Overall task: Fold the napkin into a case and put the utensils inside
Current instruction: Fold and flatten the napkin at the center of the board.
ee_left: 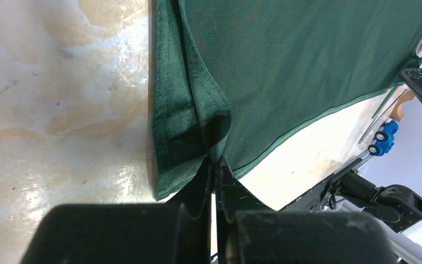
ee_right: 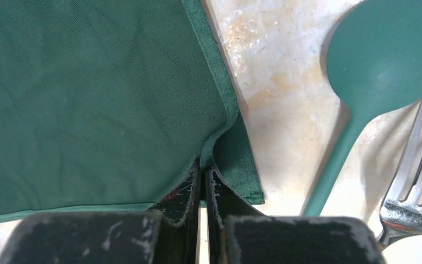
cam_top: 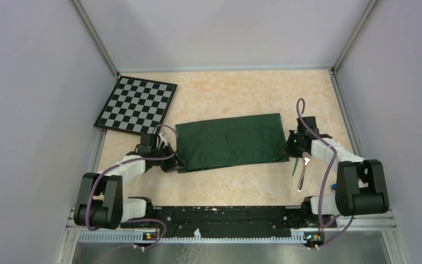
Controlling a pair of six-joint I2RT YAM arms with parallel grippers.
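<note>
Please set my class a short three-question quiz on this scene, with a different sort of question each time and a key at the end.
1. True or false: the left gripper and the right gripper are each shut on the dark green cloth napkin.
2. Where do the silver metal fork and the teal-headed spoon lie?
A. on the napkin
B. on the table beside the right gripper
C. in the left gripper
3. Which arm is nearer the black-and-white checkered board?

Key: 1 true; 2 B; 3 the left arm.
</note>
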